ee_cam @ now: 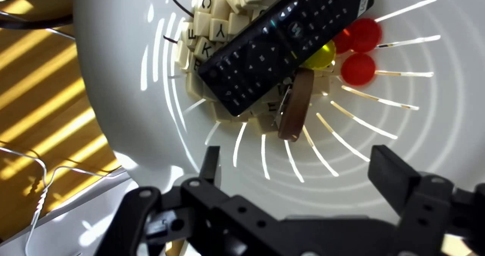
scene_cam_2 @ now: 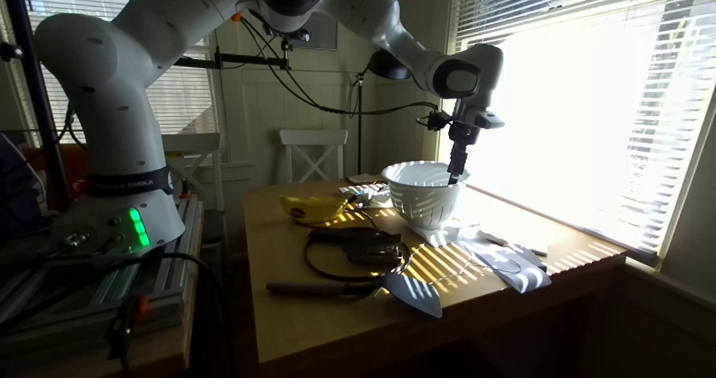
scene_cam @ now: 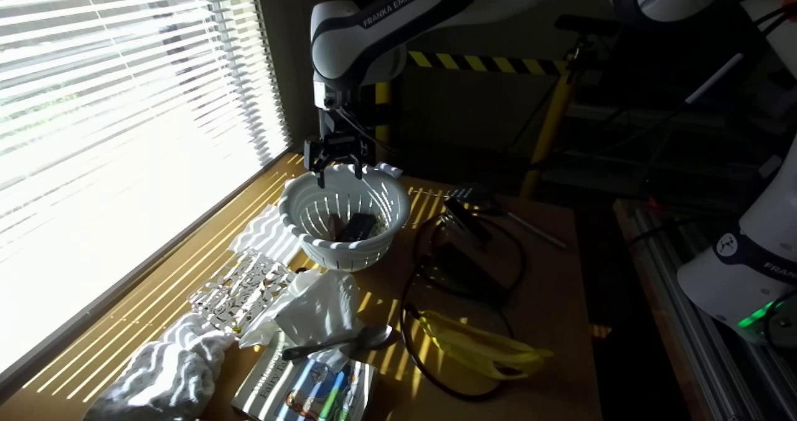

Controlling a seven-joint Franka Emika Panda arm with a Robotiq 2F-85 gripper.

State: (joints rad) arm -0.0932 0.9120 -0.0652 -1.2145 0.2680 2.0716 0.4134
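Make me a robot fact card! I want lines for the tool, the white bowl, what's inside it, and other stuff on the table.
Tool: open, holding nothing
Tool's place: over the white bowl
Bowl: slotted sides, standing on the table
Inside: black remote, letter tiles, round red pieces, a round yellow piece
Mystery: a brown thing in the bowl; I can't tell what it is
Other stuff: spatula, book with a spoon lying over part of it
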